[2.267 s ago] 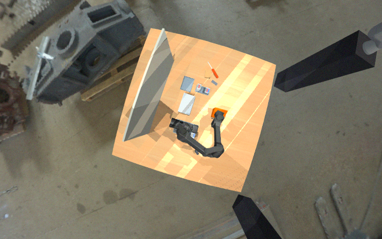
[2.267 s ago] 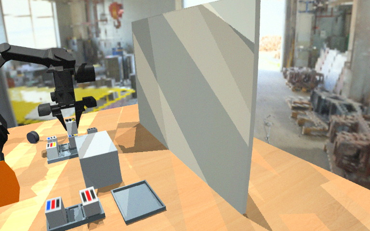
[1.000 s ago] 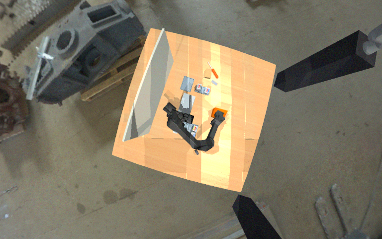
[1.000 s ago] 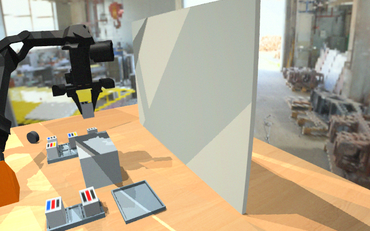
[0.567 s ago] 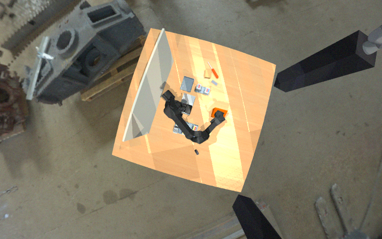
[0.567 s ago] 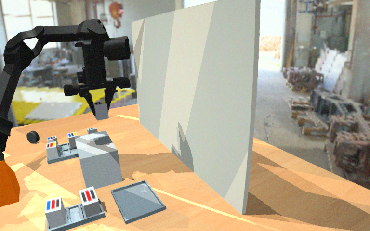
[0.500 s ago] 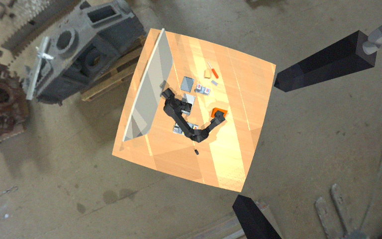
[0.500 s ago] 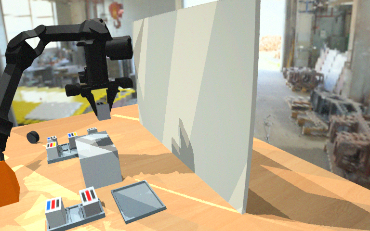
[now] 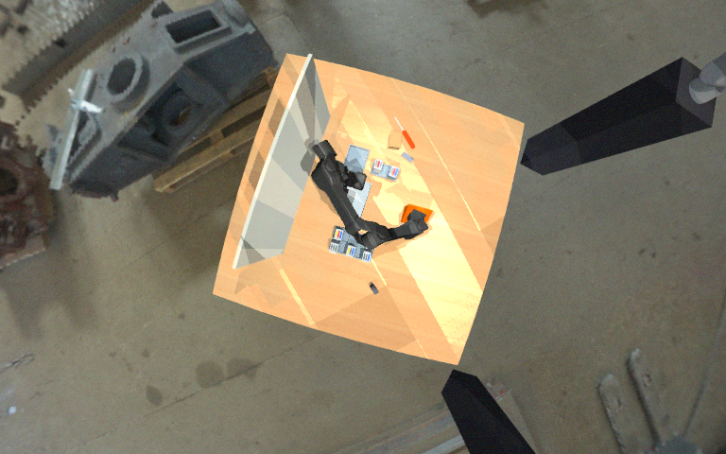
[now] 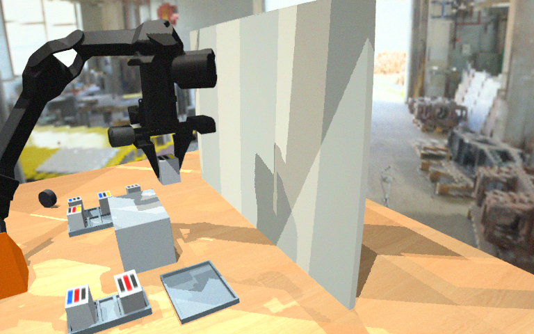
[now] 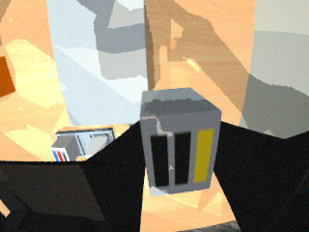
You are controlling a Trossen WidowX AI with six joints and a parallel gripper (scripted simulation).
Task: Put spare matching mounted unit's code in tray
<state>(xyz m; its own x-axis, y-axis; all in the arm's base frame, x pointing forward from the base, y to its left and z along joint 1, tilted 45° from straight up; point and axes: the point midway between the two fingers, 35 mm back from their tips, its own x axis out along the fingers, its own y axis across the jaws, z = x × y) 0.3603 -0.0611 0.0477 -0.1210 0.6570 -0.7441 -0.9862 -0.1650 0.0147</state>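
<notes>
Fingers (image 10: 179, 147) clamped on grey spare (image 10: 169, 169) marked with 2 black stripes and 1 yellow, lifted off surface (image 10: 244, 252). Hanging above and behind grey mounted unit (image 10: 143, 232), beside white panel (image 10: 291, 129). Tray (image 10: 224, 289) lying nearer, on surface.

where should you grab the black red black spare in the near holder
Grip the black-red-black spare by its two flat upright sides, coming straight down from above. It stands upright in its holder, top and upper sides exposed. The blue-red-black spare stands apart from it, leaving finger room.
</notes>
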